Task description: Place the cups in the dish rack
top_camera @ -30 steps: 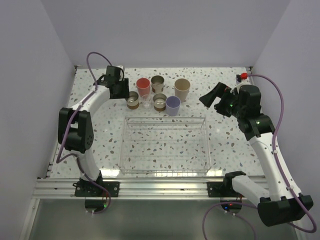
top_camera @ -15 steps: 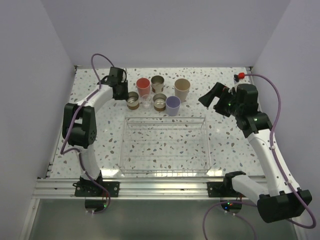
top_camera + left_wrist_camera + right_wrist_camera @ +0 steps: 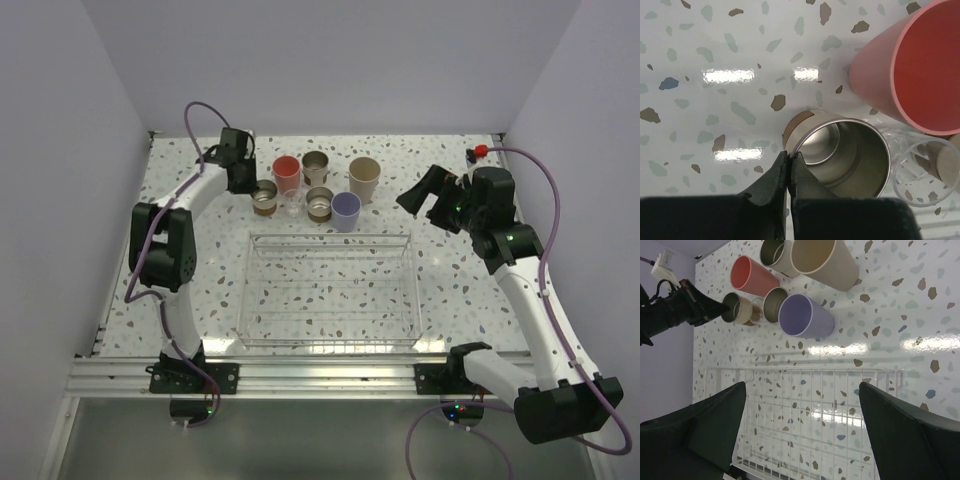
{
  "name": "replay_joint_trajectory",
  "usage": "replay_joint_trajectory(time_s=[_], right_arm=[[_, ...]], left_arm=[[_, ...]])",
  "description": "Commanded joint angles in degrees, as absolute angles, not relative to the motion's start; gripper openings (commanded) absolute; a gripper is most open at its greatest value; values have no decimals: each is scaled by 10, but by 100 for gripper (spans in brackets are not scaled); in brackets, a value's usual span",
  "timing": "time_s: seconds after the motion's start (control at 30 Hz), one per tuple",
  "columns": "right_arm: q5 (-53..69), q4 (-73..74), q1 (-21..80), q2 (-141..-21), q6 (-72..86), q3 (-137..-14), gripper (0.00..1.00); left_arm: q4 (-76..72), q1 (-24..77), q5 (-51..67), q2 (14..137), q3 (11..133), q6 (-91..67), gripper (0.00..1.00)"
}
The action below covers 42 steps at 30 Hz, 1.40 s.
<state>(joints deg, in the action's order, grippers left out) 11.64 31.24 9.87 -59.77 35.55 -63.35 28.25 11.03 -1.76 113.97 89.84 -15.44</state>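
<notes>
Seven cups stand in a cluster behind the dish rack (image 3: 330,238). They are a red-pink one (image 3: 287,173), a beige one (image 3: 364,177), a lavender one (image 3: 346,210), a clear one (image 3: 292,205) and three steel ones (image 3: 316,166) (image 3: 319,203) (image 3: 265,198). My left gripper (image 3: 790,155) is shut on the left rim of the leftmost steel cup (image 3: 840,155), one finger inside and one outside. That cup stands upright on the table beside the red-pink cup (image 3: 910,65) and the clear cup (image 3: 920,170). My right gripper (image 3: 801,386) hangs open over the rack's (image 3: 810,405) far right side, holding nothing.
The see-through rack sits mid-table with no cups inside it. White walls close in the table on the left, back and right. The lavender cup (image 3: 805,316) and beige cup (image 3: 822,262) stand nearest my right arm.
The left gripper's jaws have closed onto the steel cup's rim, and the left arm has shifted slightly. The right arm has barely moved.
</notes>
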Motion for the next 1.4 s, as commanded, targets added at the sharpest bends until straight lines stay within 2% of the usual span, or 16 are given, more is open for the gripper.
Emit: replay_joint_trajectory(time_s=[0.0,0.23,0.4,0.53,0.67,0.87,1.03,1.23,1.37], right_arm=[[137,298,101,-592,346,-655,98],[227,231,100,-584,397,-667,98],[351,107,102,-594,505,-661,98],[408,-22,116,-620,628,-667,98],[436,-73,157,-656,656,-703,98],[447,-30,231,-715,610,-759,98],[438,-109,237,-721,664,-744,98],[430,-125,249,-751,672,-775,98],[426,-148,259,-769,693,-780,98]], left_arm=[[289,112,-24,1091,947,-160,0],[292,112,12,992,965,-185,0],[191,111,178,879,883,-256,0],[61,111,307,829,809,-347,0],[-81,111,411,786,720,-452,0],[-261,110,471,737,641,-590,0],[-423,108,501,722,603,-718,0],[-444,98,512,709,608,-750,0],[-511,97,511,714,592,-803,0]])
